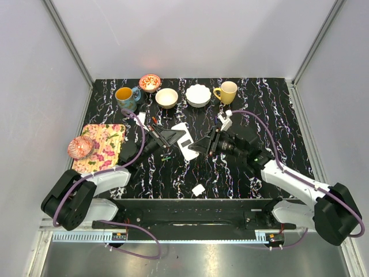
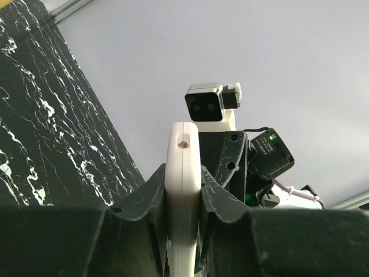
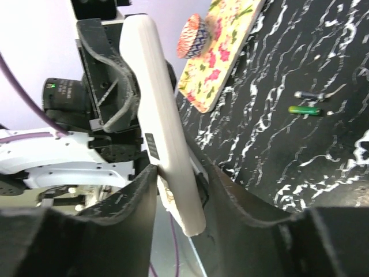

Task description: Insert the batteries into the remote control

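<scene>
Top view: the left gripper (image 1: 173, 138) is clamped on the flat, rectangular, white-backed remote control (image 1: 183, 141), which it holds above the middle of the black marbled table (image 1: 277, 115). The right gripper (image 1: 202, 145) meets it from the right.

Left wrist view: the remote stands edge-on, pinched between both fingers.

Right wrist view: the remote's long axis runs from the left grip down into the gap between the right fingers. Whether they press it cannot be told. Two small cylindrical batteries (image 3: 304, 109) lie on the table beyond, nearer the left arm.

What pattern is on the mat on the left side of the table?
Yellow with pink flowers. The mat shows best in the top external view.
</scene>
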